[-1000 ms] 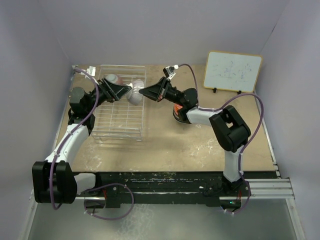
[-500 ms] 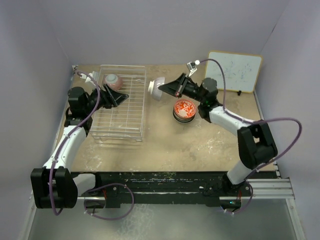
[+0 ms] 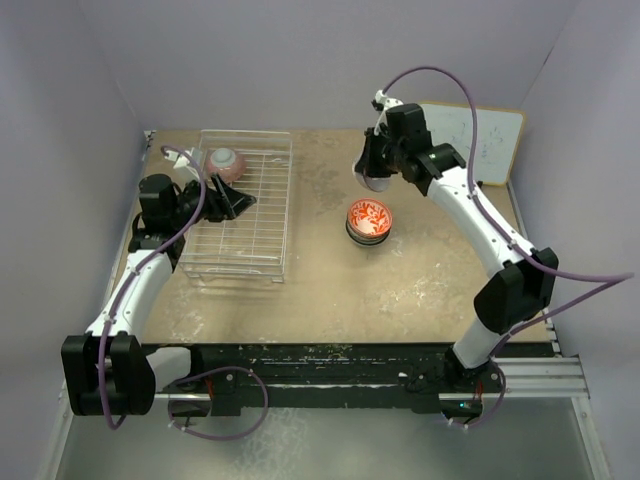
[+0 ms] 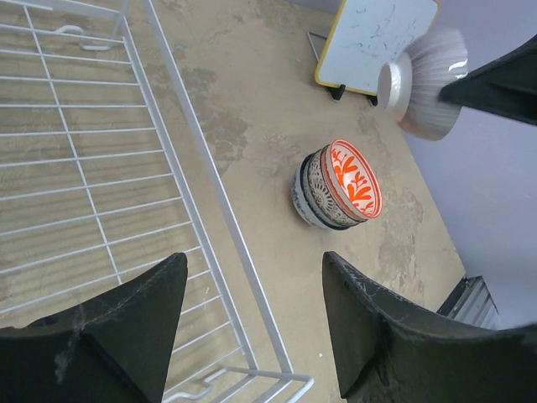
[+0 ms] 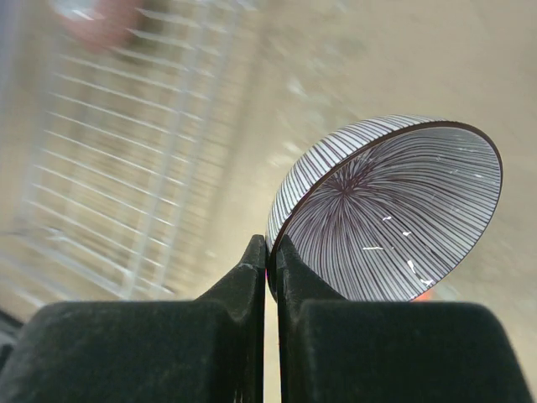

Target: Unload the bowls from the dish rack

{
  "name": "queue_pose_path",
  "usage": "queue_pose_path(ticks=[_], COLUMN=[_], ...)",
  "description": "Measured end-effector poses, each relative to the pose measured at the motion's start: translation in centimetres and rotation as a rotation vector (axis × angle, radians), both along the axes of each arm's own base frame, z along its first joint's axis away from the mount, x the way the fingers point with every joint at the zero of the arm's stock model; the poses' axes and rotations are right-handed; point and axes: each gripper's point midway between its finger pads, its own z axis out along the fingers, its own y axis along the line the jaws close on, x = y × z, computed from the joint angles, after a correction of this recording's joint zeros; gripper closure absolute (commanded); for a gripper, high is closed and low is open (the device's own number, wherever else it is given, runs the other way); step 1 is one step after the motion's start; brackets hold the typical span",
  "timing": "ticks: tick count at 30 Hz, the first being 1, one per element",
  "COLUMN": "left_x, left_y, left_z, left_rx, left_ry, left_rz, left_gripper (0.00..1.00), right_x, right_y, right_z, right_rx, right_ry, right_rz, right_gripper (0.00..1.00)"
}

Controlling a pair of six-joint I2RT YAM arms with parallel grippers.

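Observation:
My right gripper [image 3: 377,166] is shut on the rim of a purple-striped bowl [image 3: 372,182] and holds it tilted in the air, behind a stack of bowls [image 3: 368,222] topped by a red-orange one. In the right wrist view the fingers [image 5: 271,248] pinch the bowl's edge [image 5: 394,210]. My left gripper [image 3: 236,200] is open and empty over the dish rack [image 3: 262,258]. A pink bowl [image 3: 225,160] sits upside down in the rack's far left corner. The left wrist view shows the rack wires [image 4: 101,168], the stack [image 4: 337,185] and the held bowl [image 4: 424,84].
A white framed board [image 3: 480,135] stands at the back right, partly behind my right arm; it also shows in the left wrist view [image 4: 377,38]. The rack's right side rail [image 4: 210,185] lies between my left gripper and the stack. Purple walls close in the table.
The right gripper has carried the striped bowl from the rack's right edge to the right, to behind the stack. The left gripper has drawn back a little over the rack, open.

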Motion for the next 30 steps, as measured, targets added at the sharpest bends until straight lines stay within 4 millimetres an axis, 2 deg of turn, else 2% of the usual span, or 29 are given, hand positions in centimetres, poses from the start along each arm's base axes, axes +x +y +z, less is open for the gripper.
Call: queue_pose_path(ticks=[2,5,10,14,20,30], left_x=[0.0,0.0,0.0,-0.1,-0.2,-0.2], left_y=[0.0,0.1,0.1,0.1,0.2,0.1], left_z=[-0.2,-0.4,-0.9,-1.6,-1.8,-2.2], left_rx=[0.002,0.011,0.013,0.02,0.03,0.031], left_ry=[0.008,0.01,0.026,0.049,0.051,0.067], left_rz=[0.001,0.0,-0.001,-0.003,-0.007,-0.008], left_gripper=[0.32,0.32,0.32,0.32,0.32,0.32], right_x=[-0.4,-1.9,-3.7,-4.0,-4.0,-4.3], right_y=[-1.8,-3.9,-5.5,-4.2,-1.8,-1.4], right_z=[-2.3,-5.6,-8.8,-10.4,-11.9,-12.3], right_rx=[-0.134,-0.289,-0.478,-0.575,-0.627,-0.657], right_ry=[0.054,0.154,0.249,0.267,0.267,0.276], right_rz=[-0.03,-0.044,-0.041,-0.007,0.04,0.045], right_gripper=[1.0,1.0,1.0,1.0,1.0,1.0])
